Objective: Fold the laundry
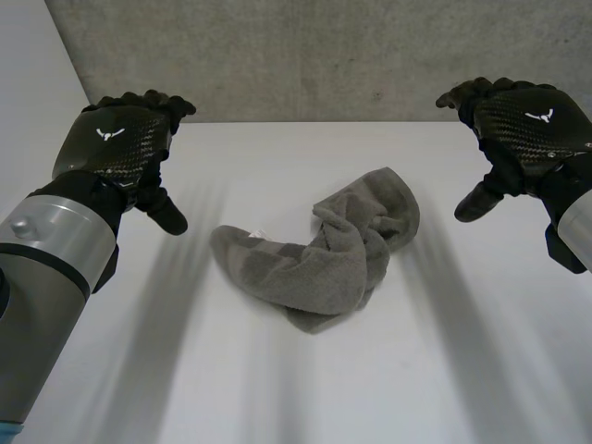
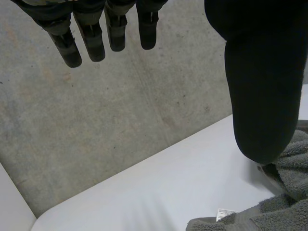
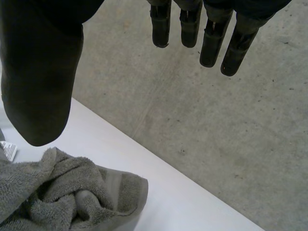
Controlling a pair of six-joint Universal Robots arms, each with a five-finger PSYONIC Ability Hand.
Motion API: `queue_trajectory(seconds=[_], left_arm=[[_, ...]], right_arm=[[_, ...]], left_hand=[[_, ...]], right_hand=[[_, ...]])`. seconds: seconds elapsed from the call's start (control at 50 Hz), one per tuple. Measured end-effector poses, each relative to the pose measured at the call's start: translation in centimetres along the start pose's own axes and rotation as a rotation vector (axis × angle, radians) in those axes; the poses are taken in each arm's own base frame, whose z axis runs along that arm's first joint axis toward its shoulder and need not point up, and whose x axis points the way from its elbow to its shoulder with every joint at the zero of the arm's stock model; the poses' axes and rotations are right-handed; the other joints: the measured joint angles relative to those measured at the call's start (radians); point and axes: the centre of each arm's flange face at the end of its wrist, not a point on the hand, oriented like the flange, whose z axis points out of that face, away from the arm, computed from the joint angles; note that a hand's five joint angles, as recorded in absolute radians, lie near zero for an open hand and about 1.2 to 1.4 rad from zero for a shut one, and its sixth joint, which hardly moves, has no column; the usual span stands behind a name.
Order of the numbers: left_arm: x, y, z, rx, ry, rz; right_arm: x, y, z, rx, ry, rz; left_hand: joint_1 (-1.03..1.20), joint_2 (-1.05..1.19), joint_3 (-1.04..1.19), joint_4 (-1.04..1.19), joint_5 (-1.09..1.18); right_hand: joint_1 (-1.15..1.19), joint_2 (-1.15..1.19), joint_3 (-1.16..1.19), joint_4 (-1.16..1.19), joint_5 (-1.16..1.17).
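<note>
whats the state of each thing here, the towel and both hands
grey towel: crumpled in a twisted heap on the white table, not folded
towel tag: exposed on the heap's side towards the left hand
left hand: open, holding nothing, apart from the towel
right hand: open, holding nothing, apart from the towel

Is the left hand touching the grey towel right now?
Apart. The head view shows the left hand, fingers open, off to one side of the crumpled grey towel, with bare white table between them.
</note>
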Motion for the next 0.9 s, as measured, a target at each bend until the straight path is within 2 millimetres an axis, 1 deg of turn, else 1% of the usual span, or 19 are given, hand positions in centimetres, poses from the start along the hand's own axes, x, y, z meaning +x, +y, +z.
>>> queue_trajectory(seconds=[0.16, 0.18, 0.2, 0.24, 0.28, 0.3, 0.36, 0.46, 0.52, 0.58, 0.62, 0.64, 0.68, 0.7, 0.72, 0.76, 0.78, 0.84, 0.9], left_arm=[[0.0, -0.1, -0.1, 0.001, 0.001, 0.002], [0.0, -0.1, -0.1, 0.001, 0.001, 0.002], [0.0, 0.0, -0.1, -0.001, -0.001, 0.002], [0.0, 0.0, -0.1, -0.002, -0.002, 0.001], [0.0, 0.1, -0.1, -0.004, -0.003, 0.001], [-0.1, 0.1, -0.1, -0.005, -0.003, 0.001], [-0.1, 0.2, -0.1, -0.006, -0.006, 0.001], [-0.1, 0.3, 0.0, -0.012, -0.007, 0.000], [0.1, 0.6, 0.1, -0.019, -0.004, -0.004], [0.5, 0.9, 0.2, -0.029, 0.009, -0.020], [1.3, 1.5, 0.3, -0.048, 0.032, -0.044], [1.6, 1.7, 0.4, -0.055, 0.041, -0.052], [3.0, 2.9, 0.6, -0.092, 0.081, -0.087], [3.9, 3.6, 0.7, -0.116, 0.104, -0.104], [4.4, 4.0, 0.8, -0.128, 0.114, -0.112], [6.2, 5.9, 1.0, -0.186, 0.155, -0.140], [6.6, 6.4, 1.0, -0.201, 0.163, -0.145], [8.5, 8.7, 1.1, -0.267, 0.198, -0.152], [9.8, 10.6, 1.1, -0.311, 0.223, -0.146]], right_arm=[[0.0, -0.1, 0.1, 0.011, 0.001, 0.013], [0.0, -0.1, 0.1, 0.011, 0.000, 0.013], [0.0, -0.1, 0.0, 0.011, -0.001, 0.013], [0.0, -0.1, 0.0, 0.011, -0.002, 0.013], [0.0, 0.0, 0.0, 0.009, -0.002, 0.014], [0.0, 0.0, 0.0, 0.008, -0.002, 0.015], [-0.1, 0.1, 0.0, 0.007, -0.002, 0.015], [0.0, -0.1, 0.1, 0.022, -0.001, 0.008], [0.1, -0.5, 0.6, 0.053, 0.000, -0.003], [0.2, -0.8, 1.9, 0.095, -0.015, -0.016], [0.0, -0.8, 3.4, 0.120, -0.051, -0.024], [0.0, -0.7, 3.8, 0.123, -0.062, -0.026], [-0.5, 0.1, 5.7, 0.117, -0.135, -0.025], [-0.8, 0.8, 6.8, 0.102, -0.183, -0.020], [-1.0, 1.2, 7.3, 0.092, -0.209, -0.017], [-1.8, 3.0, 9.2, 0.036, -0.307, 0.006], [-2.0, 3.6, 9.8, 0.017, -0.331, 0.013], [-3.0, 6.1, 11.7, -0.068, -0.409, 0.032], [-3.8, 8.4, 13.1, -0.133, -0.444, 0.016]], left_hand=[[-0.017, -0.015, -0.017, -0.017, -0.010], [0.024, 0.026, 0.024, 0.012, 0.007], [0.138, 0.124, 0.121, 0.122, 0.107], [0.234, 0.238, 0.235, 0.236, 0.218], [0.171, 0.172, 0.170, 0.170, 0.150], [0.100, 0.101, 0.108, 0.107, 0.089], [0.009, 0.009, 0.009, 0.009, 0.008], [-0.017, -0.016, -0.017, -0.017, -0.008], [-0.020, -0.018, -0.021, -0.021, -0.010], [-0.020, -0.018, -0.021, -0.021, -0.011], [-0.018, -0.016, -0.019, -0.018, -0.011], [-0.017, -0.016, -0.019, -0.018, -0.011], [-0.013, -0.010, -0.012, -0.013, -0.011], [-0.009, -0.007, -0.010, -0.011, -0.011], [-0.008, -0.006, -0.008, -0.009, -0.011], [-0.006, -0.005, -0.007, -0.007, -0.011], [-0.005, -0.004, -0.006, -0.007, -0.011], [0.002, 0.003, 0.002, 0.001, -0.011], [0.014, 0.015, 0.013, 0.013, -0.007]], right_hand=[[0.000, 0.000, 0.000, 0.000, 0.000], [0.011, 0.004, 0.005, 0.003, 0.005], [0.077, 0.069, 0.067, 0.058, 0.059], [0.176, 0.167, 0.169, 0.151, 0.172], [0.094, 0.083, 0.085, 0.067, 0.074], [0.055, 0.032, 0.036, 0.020, 0.019], [0.004, -0.007, -0.004, -0.010, -0.001], [-0.001, -0.007, -0.005, -0.010, -0.001], [-0.001, -0.007, -0.005, -0.010, -0.001], [-0.001, -0.007, -0.005, -0.010, -0.001], [-0.001, -0.007, -0.005, -0.010, -0.001], [-0.001, -0.007, -0.005, -0.010, -0.001], [-0.001, -0.007, -0.005, -0.010, -0.001], [-0.001, -0.007, -0.005, -0.010, -0.001], [-0.002, -0.007, -0.005, -0.010, -0.001], [-0.002, -0.007, -0.005, -0.010, -0.001], [-0.002, -0.007, -0.005, -0.010, -0.001], [-0.002, -0.007, -0.005, -0.010, -0.001], [-0.002, -0.007, -0.005, -0.010, -0.001]])
